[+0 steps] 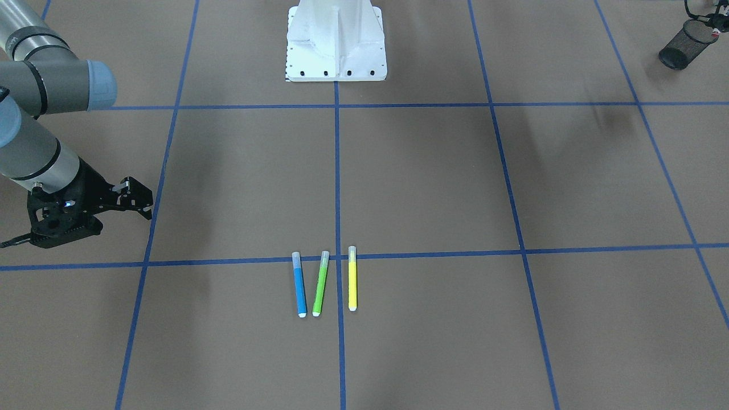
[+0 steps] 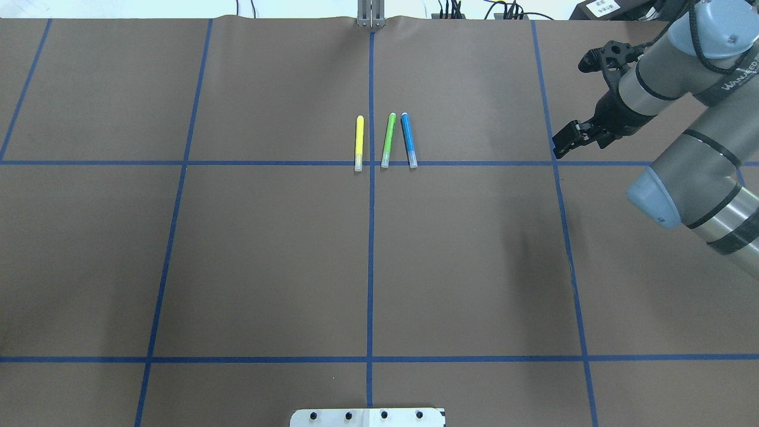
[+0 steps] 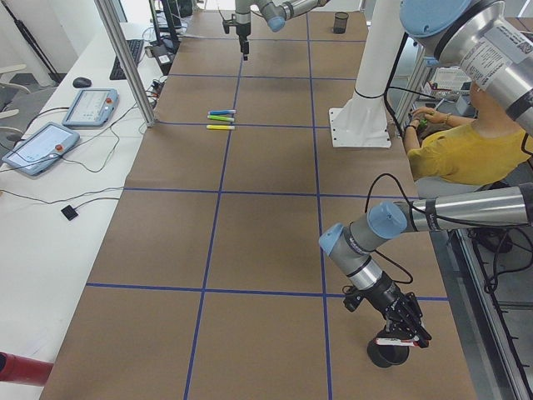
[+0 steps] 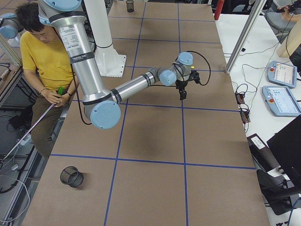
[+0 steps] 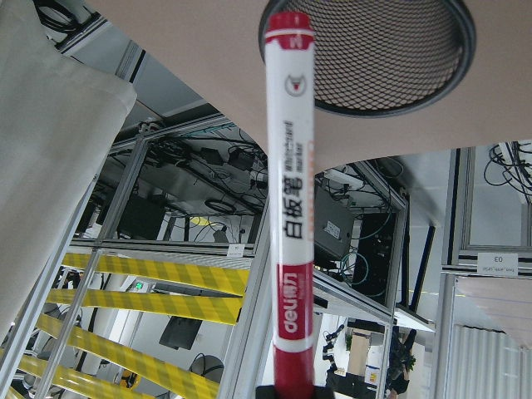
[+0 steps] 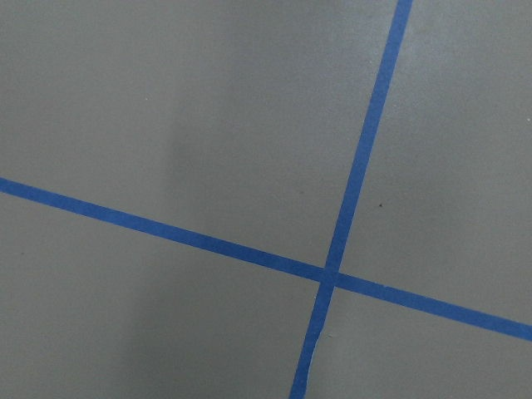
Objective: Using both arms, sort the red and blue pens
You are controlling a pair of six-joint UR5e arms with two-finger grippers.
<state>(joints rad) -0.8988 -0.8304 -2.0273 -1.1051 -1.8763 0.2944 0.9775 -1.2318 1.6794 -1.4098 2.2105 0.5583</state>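
The red pen (image 5: 288,208), white-barrelled with a red cap and tail, is clamped in my left gripper (image 5: 287,391). Its tip points at the rim of a black mesh cup (image 5: 382,58). In the exterior left view that left gripper (image 3: 400,332) hangs just over the cup (image 3: 385,357) at the table's near end. The blue pen (image 2: 408,139) lies on the brown table beside a green pen (image 2: 388,139) and a yellow pen (image 2: 359,142). My right gripper (image 2: 568,139) hovers open and holds nothing. It is well to the blue pen's right, above a tape crossing.
A second mesh cup (image 4: 71,176) stands at the table's right end. The white robot pedestal (image 1: 336,40) rises at mid-table. A person in a yellow shirt (image 4: 47,52) sits behind the robot. Tablets and cables lie along the far side bench (image 3: 50,142).
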